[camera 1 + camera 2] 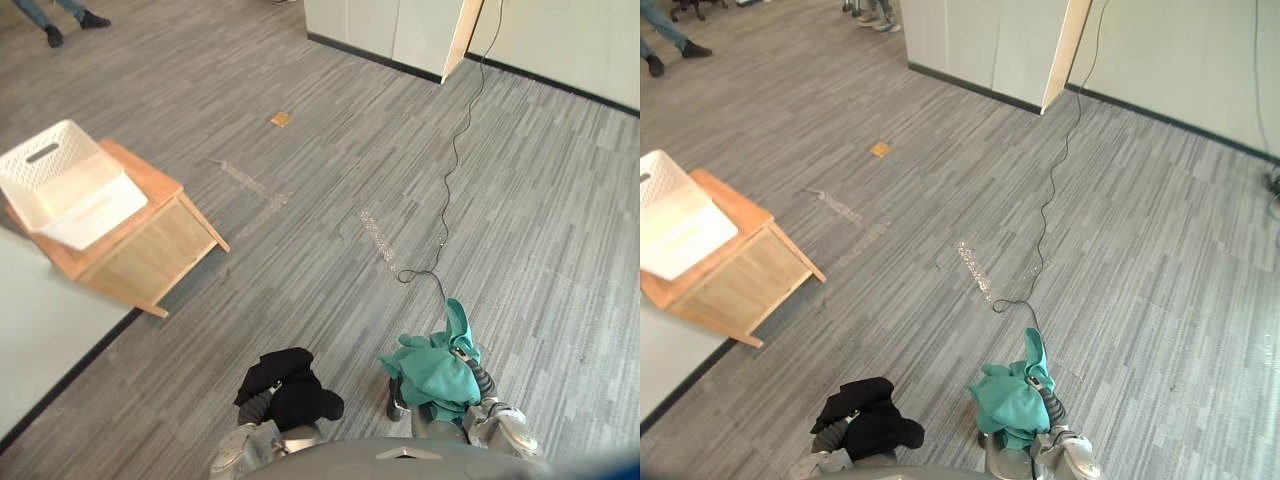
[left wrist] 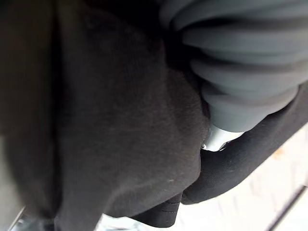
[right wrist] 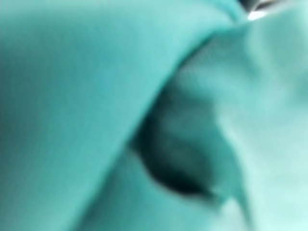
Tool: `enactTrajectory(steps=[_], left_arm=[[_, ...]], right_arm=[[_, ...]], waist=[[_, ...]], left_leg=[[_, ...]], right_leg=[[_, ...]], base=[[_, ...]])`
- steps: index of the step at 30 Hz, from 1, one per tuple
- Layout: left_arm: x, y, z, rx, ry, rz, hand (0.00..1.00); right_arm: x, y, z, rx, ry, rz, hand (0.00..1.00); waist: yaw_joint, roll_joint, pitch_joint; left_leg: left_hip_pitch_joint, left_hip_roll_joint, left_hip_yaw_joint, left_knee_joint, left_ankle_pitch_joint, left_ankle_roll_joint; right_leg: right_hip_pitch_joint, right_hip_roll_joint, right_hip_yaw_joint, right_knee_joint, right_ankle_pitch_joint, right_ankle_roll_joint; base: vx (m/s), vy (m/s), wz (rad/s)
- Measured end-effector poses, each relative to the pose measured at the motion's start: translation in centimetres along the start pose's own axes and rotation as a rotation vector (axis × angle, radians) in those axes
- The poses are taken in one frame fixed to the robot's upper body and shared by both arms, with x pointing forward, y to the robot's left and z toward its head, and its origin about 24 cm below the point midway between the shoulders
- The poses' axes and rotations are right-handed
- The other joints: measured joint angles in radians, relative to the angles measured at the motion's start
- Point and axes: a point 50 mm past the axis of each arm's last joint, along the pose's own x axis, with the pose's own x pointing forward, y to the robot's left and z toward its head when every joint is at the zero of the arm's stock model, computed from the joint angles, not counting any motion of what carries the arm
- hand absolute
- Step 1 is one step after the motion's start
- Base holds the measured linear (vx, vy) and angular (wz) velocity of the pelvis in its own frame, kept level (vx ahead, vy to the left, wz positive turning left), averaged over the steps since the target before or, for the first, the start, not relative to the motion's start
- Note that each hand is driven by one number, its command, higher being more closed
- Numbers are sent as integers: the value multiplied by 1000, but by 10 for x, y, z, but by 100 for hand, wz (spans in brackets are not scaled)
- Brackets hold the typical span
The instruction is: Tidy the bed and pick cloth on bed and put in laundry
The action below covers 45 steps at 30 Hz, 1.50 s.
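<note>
Well, in the left eye view a crumpled black cloth (image 1: 290, 385) lies over the left hand (image 1: 254, 406) at the bottom middle. A soft teal cloth (image 1: 435, 370) covers the right hand (image 1: 483, 380), bottom right. A white plastic basket (image 1: 60, 185) sits on a wooden table (image 1: 150, 250), upper left. In both wrist views, cloth hides each grip, so I cannot tell.

Both head cams sit up high, side by side, looking steeply down at the grey striped carpet floor (image 1: 330, 200). They share nearly everything: the white slotted plastic basket (image 1: 65, 180) on the low wooden table (image 1: 150, 250), off left. The left wrist cam is jammed right against crumpled black cloth (image 2: 120, 120), and the right wrist cam is pressed into teal cloth (image 3: 96, 72).
</note>
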Motion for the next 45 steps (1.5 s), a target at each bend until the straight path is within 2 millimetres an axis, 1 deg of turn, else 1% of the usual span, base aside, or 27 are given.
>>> enactTrajectory(steps=[2,4,5,7,10,11,13,14,15,16,17,18,20,23,24,26,27,29,30,31,32,34,36,38,41,43,45], left_arm=[[1,-2,4,1,-29,-19,100],[1,-7,7,7,-59,-36,100],[1,-9,8,6,-65,-43,100],[1,-14,15,3,-91,-59,100],[2,-16,13,-4,-71,-42,100],[3,-15,14,-2,-65,-28,100],[3,-14,12,-6,-52,-8,100],[3,-7,14,5,-55,21,100],[3,4,19,31,-69,54,100],[3,6,20,35,-70,61,100],[3,12,20,47,-69,103,100],[2,14,15,44,-54,122,100],[1,13,12,44,-47,124,100],[2,11,14,54,-41,125,100],[2,11,14,58,-31,125,100],[4,10,15,67,-20,121,100],[4,11,13,70,-13,123,100],[2,16,12,74,-10,133,100],[1,17,7,84,14,137,100],[1,14,3,79,27,125,100],[1,5,-3,75,40,79,100],[-1,-3,-11,51,48,44,100],[-2,-9,-10,29,18,11,100],[-2,-15,2,36,-48,-32,100],[-3,-18,8,40,-76,-71,100],[-3,-20,11,47,-82,-86,100],[-1,-22,15,84,-85,-101,100]], right_arm=[[4,-2,1,-11,11,7,100],[6,0,5,-16,3,43,100],[6,1,5,-20,1,49,100],[6,1,6,-37,5,65,100],[0,-2,-2,-39,49,54,100],[-4,-4,-8,-31,68,46,100],[-2,-3,-7,-34,66,47,100],[3,1,-6,-28,66,56,100],[6,6,-8,-18,72,69,100],[5,6,-10,-15,78,67,100],[7,5,-7,-18,64,63,100],[3,1,-9,-24,70,50,100],[-2,0,-15,-33,83,47,100],[-2,6,-16,-30,68,49,100],[-1,8,-14,-17,44,41,100],[0,8,-13,7,25,31,100],[0,7,-13,16,20,23,100],[1,7,-11,40,7,21,100],[-2,1,-12,46,10,1,100],[-3,0,-12,54,9,-7,100],[-2,-6,-7,65,-10,-27,100],[1,-7,2,62,-38,-28,100],[-5,-4,-1,83,-40,-24,100],[-9,-7,-5,79,-22,-34,100],[-15,-15,-8,80,-19,-59,100],[-17,-16,-11,76,-9,-65,100],[-21,-18,-15,95,-5,-86,100]], waist=[[12,-4,5],[23,-17,12],[29,-21,14],[47,-30,18],[38,-34,18],[50,-51,6],[62,-50,1],[66,-77,-5],[65,-119,-21],[63,-128,-23],[42,-145,-24],[29,-137,-23],[13,-117,-15],[9,-103,-19],[12,-101,-20],[13,-97,-18],[17,-108,-22],[19,-125,-14],[9,-103,-14],[8,-77,-22],[16,-32,-38],[14,-15,-36],[-4,16,-20],[11,10,-8],[19,2,-7],[16,-9,0],[15,-26,9]], left_leg=[[-84,-63,-13,104,-96,-10],[-175,-192,27,-10,-165,-23],[-194,-212,52,-76,-175,-21],[-251,-256,244,-392,-162,-8],[-249,-256,559,-637,-96,28],[-245,-281,686,-701,-88,89],[-227,-302,682,-749,-89,147],[-199,-324,651,-780,-62,328],[-172,-349,615,-794,-78,376],[-168,-354,606,-794,-80,375],[-114,-378,519,-775,-118,354],[-50,-378,448,-767,-139,339],[43,-359,318,-769,-161,309],[112,-295,152,-783,-192,252],[126,-269,88,-792,-209,223],[138,-238,13,-793,-238,176],[146,-237,-26,-787,-266,151],[181,-241,-70,-768,-328,108],[227,-211,-111,-756,-374,79],[239,-182,-127,-757,-389,74],[244,-149,-135,-725,-376,71],[203,-141,-114,-564,-298,63],[36,-62,-63,-156,-60,-15],[-142,-43,31,116,-77,13],[-226,-97,130,-5,-103,4],[-236,-125,238,-233,-109,14],[-209,-182,330,-576,-78,30]], right_leg=[[105,35,24,-75,-20,-30],[253,60,46,-195,-35,-56],[282,65,51,-221,-40,-61],[384,85,38,-314,-54,-54],[517,128,-56,-414,-85,-12],[564,154,-112,-408,-133,33],[534,161,-130,-286,-172,84],[459,126,-152,-48,-183,110],[354,51,-158,235,-118,183],[328,36,-156,293,-91,185],[211,-82,-180,587,-43,131],[185,-153,-186,661,-60,105],[156,-207,-149,625,-69,95],[73,-170,-38,365,-86,134],[35,-135,12,178,-77,162],[-1,-96,87,-155,8,191],[-36,-101,139,-318,83,233],[-81,-126,198,-357,107,273],[-86,-102,206,-253,205,252],[-93,-76,204,-205,208,242],[-112,-46,189,-120,163,170],[-99,-45,159,-31,82,123],[46,-16,93,-70,7,87],[187,4,48,-182,-4,67],[298,-2,-4,-299,12,40],[348,-11,-35,-347,15,28],[393,-36,-80,-354,-3,54]], base=[[556,-223,-63],[521,-157,-40],[474,-130,-28],[510,-115,0],[609,-82,87],[569,-56,94],[524,-48,57],[605,-39,52],[600,-42,52],[613,-38,105],[783,-16,143],[821,-20,198],[704,-92,189],[580,-208,175],[545,-328,142],[591,-432,124],[564,-454,98],[523,-461,92],[601,-510,69],[755,-561,62],[665,-441,33],[546,-398,30],[555,-401,69],[426,-233,51],[351,-108,21],[361,1,31],[427,87,60]])
